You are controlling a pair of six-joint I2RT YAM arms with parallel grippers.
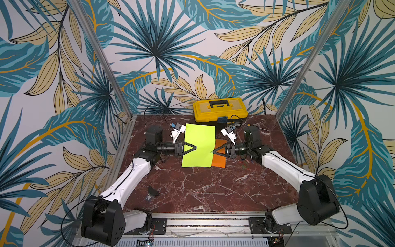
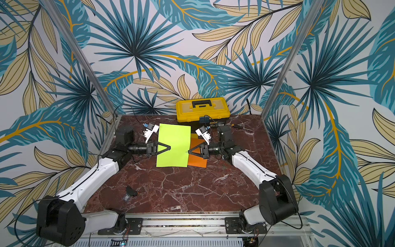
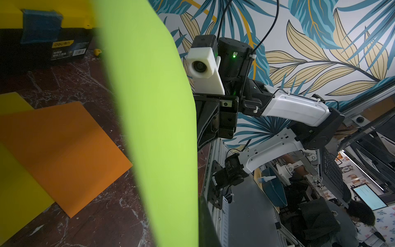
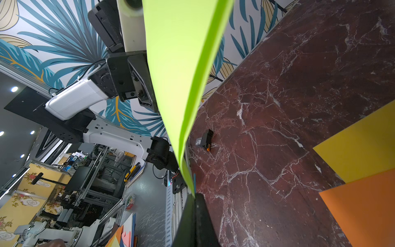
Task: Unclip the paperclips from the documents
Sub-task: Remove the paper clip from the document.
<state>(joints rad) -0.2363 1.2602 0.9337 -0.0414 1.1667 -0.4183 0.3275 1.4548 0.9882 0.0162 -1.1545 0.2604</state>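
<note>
Left wrist: toolbox [image 3: 21, 53] label [image 3: 59, 44] "deli"

— How's the light from above?
— Bright and even in both top views. The dark red marble tabletop [image 1: 192, 188] shows faint, soft shadows.
— And the wrist cameras?
— Dimmer, with lines bowed at the edges. In the left wrist view the lime green paper sheet [image 3: 154, 128] is a blurred band near the lens, and the yellow-and-black plastic toolbox [image 3: 21, 55] sits in shade. In the right wrist view, round ceiling lamps [image 4: 14, 89] glare white.
</note>
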